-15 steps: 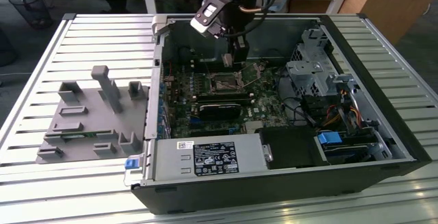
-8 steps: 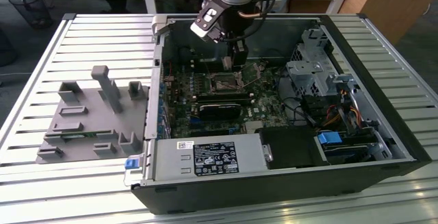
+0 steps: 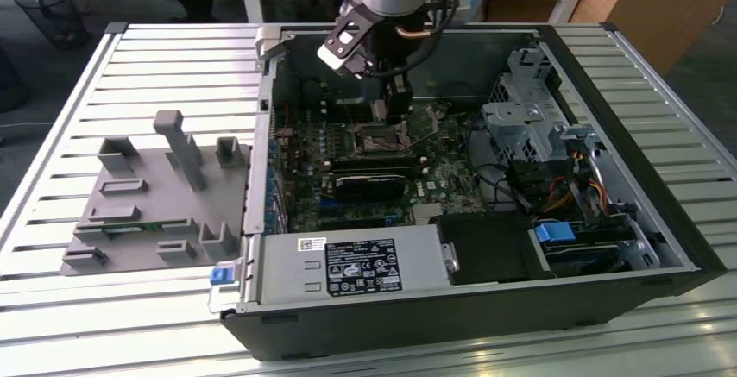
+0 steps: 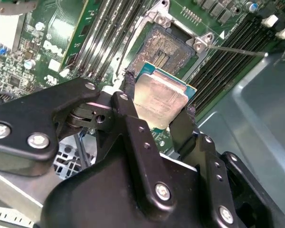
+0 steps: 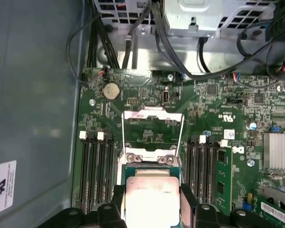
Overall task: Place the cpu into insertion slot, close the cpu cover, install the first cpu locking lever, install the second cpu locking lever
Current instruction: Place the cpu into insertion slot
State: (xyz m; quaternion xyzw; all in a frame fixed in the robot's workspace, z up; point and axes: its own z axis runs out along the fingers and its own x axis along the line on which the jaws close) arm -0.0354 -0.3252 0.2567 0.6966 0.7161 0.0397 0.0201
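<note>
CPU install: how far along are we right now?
Done: the cpu cover stands open and the insertion slot is exposed, its pin field bare. In hand: the gripper is shut on the cpu, held above the motherboard close to the slot. Left: the chip is not seated, the cover is not closed, and neither locking lever is installed; one thin lever sticks out free.

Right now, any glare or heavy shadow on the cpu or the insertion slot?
First wrist view: glare washes the cpu lid near white; the open cpu cover is evenly lit. Second wrist view: softer sheen on the cpu, the insertion slot dark but visible. Exterior view: the slot sits in shadow inside the case, the table slats glare.
</note>
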